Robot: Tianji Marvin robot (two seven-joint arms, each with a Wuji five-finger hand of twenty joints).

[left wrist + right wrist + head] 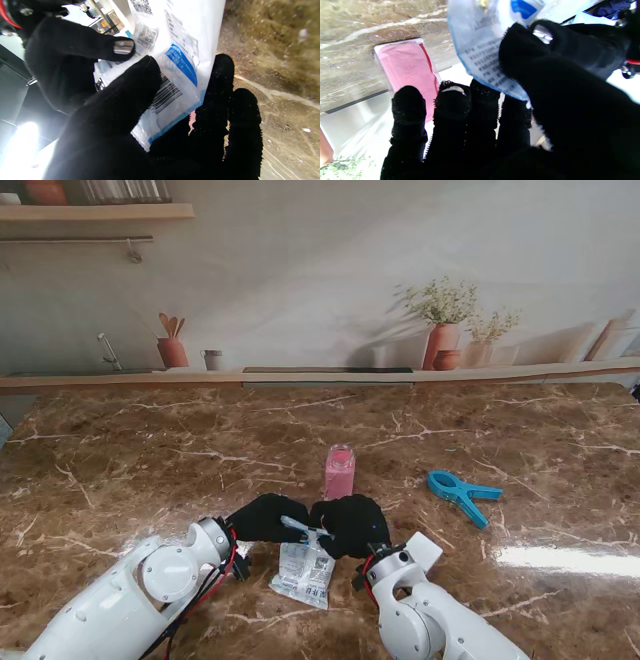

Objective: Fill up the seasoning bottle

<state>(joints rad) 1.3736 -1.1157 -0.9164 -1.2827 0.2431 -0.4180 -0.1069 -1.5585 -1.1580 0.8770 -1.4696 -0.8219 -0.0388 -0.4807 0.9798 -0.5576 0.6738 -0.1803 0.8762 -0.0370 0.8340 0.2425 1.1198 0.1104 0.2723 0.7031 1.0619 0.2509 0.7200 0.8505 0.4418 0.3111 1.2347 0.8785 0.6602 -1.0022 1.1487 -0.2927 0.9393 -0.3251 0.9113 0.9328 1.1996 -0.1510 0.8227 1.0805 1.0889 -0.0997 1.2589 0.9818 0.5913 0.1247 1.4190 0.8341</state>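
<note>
— What writing shows on the seasoning packet [306, 570]?

— Nothing readable. It is a thin, crinkled white plastic pouch with a blue band, a black barcode, QR squares and rows of small blurred print. The left wrist view shows the barcode and blue edge best [175, 75]; the right wrist view shows grey text lines [482, 55].

— Who has hold of it?

— Both. The left hand [265, 518], in a black knitted glove, pinches the packet's top edge, thumb against fingers. The right hand [350, 525], gloved the same, is clamped on that edge too, its thumb [520, 50] pressed over the film. The pouch hangs from them toward six o'clock, nearer to me.

— And the seasoning bottle?

— The seasoning bottle [340, 471] stands upright at twelve o'clock from the hands, just beyond them, apart from both. It is a clear, squarish container with pink contents; any label cannot be made out.

— Anything else?

— A blue plastic clip [463, 494] lies at three o'clock from the bottle, well apart, on the glossy brown marble-patterned table [150, 460].
</note>
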